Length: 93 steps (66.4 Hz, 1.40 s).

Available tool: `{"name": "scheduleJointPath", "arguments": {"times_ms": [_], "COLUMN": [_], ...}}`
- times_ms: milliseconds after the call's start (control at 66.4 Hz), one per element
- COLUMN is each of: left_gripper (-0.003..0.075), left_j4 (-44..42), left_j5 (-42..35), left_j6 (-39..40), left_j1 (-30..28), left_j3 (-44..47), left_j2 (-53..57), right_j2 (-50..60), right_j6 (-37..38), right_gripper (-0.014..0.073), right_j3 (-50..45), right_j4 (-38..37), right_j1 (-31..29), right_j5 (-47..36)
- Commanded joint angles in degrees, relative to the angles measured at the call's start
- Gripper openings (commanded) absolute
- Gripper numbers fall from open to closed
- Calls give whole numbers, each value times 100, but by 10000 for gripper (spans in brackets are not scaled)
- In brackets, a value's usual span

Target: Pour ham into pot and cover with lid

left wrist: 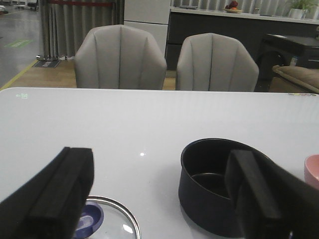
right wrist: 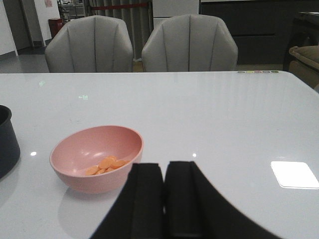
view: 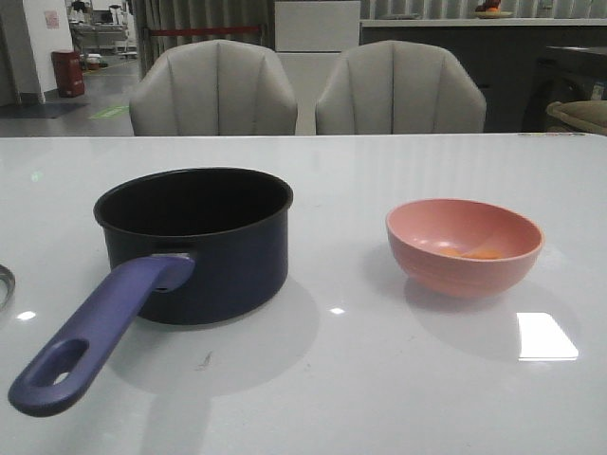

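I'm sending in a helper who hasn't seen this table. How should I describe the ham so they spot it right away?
On the white table, to the right of the dark saucepan, stands a pink bowl. The ham is the small heap of thin, flat orange-yellow bits at its bottom. It is the only orange thing on the table and the bowl's only contents.

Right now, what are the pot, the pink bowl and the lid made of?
The pot looks like metal with a glossy navy coating and a matte black inside. Its handle seems smooth purple-blue plastic. The pink bowl looks like matte plastic, maybe ceramic, with a soft sheen. The lid appears to be clear glass: you see through it, and its thin rim shines like steel.
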<state>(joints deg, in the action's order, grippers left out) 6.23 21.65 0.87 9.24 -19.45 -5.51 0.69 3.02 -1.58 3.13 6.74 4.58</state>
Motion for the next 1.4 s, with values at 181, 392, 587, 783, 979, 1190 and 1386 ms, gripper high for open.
{"name": "scheduleJointPath", "arguments": {"times_ms": [181, 392, 587, 783, 979, 1190, 1386], "left_gripper": [572, 572, 572, 572, 572, 572, 572], "left_j4": [142, 142, 142, 142, 142, 142, 142], "left_j5": [-441, -441, -487, -487, -487, -487, -476], "left_j6": [-11, -11, -11, -11, -11, -11, -11], "left_j1": [158, 158, 158, 158, 158, 158, 158], "left_j3": [-125, -125, -125, -125, -125, -125, -125], "left_j2": [-53, -53, -53, -53, -53, -53, -53], "right_j2": [102, -697, -2090, -2632, -3238, -4826, -6495], "right_j6": [-15, -21, -76, -76, -76, -76, -76], "right_gripper": [142, 142, 142, 142, 183, 517, 541], "right_j3": [61, 815, 1828, 1889, 2088, 2975, 3926], "right_j4": [9, 3, 8, 51, 169, 475, 1171], "right_j1": [9, 9, 9, 9, 9, 9, 9], "right_j5": [-1095, -666, 463, 452, 211, 284, 318]}}
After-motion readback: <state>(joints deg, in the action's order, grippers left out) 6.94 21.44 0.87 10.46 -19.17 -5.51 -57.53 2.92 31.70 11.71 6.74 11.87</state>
